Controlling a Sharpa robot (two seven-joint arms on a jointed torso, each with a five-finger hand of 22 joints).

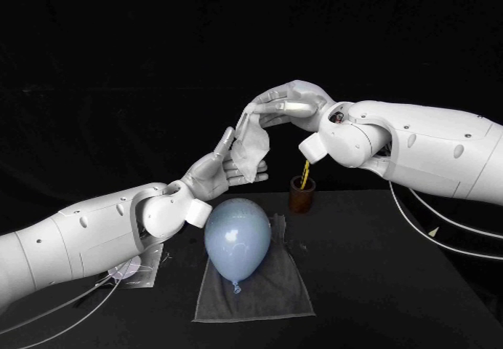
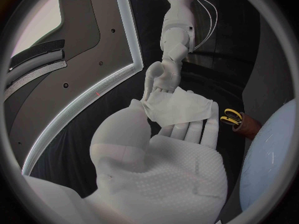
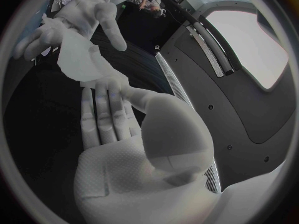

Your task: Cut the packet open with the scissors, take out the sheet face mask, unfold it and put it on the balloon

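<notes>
Only the top end of the mask [image 1: 249, 142] is pinched, by our right hand [image 1: 288, 105], bottom resting against our part-open left hand [image 1: 218, 174] below it, long axis steep between them; we judge the balloon [image 1: 238, 234], beneath the left, nearer that hand.

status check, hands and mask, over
Held aloft by right hand, lower part resting against left hand: sheet mask, not yet spread flat. Below it the balloon, bare, on grey cloth. Path down looks clear.
</notes>
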